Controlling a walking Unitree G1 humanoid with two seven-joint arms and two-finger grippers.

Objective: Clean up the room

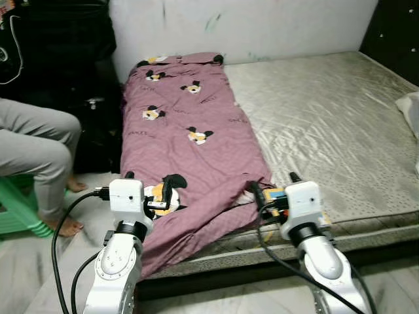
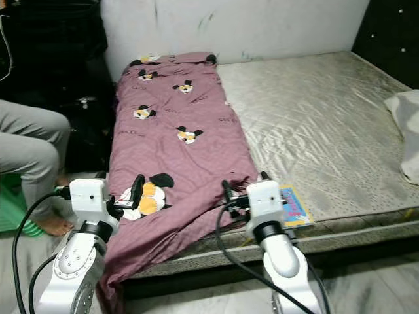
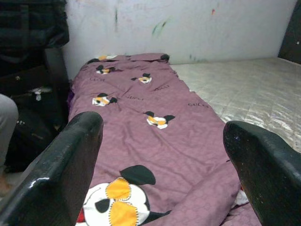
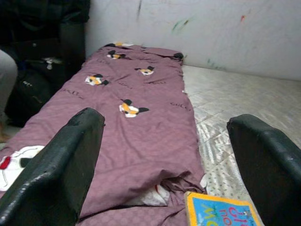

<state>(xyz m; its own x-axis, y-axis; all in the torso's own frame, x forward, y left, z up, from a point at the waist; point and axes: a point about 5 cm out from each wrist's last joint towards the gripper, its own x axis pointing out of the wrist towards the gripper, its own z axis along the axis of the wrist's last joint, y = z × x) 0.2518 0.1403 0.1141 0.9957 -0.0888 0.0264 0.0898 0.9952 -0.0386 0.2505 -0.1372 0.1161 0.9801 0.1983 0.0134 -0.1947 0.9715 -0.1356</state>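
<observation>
Left hand: two black fingers spread wide, nothing between them, held over the near end of the blanket at lower left of the head views. Silver arm rises from the bottom edge, black cable looped beside it.

Right hand: fingers likewise spread wide and empty, held at the blanket's near right corner, lower centre of the frame, just beside the book.

Blanket: mauve, printed with black-eared cartoon mouse heads and small lettering. Lies lengthwise along the left side of the bed, from the wall at upper centre down to the near edge, where its end is rumpled and hangs over the mattress side.

Book: thin, blue and yellow cover, flat on the mattress at the near edge, touching or just beside the blanket's right corner.

Mattress: pale grey, quilted, bare across the right part of the frame.

White cloth: bunched at the right edge of the frame, on the mattress.

Wall: white, with smudges and coloured marks, top of frame.

Person: seated at left edge, grey trousers, bare feet on the floor, on a green stool.

Dark bags: stacked between person and bed, upper left.
</observation>
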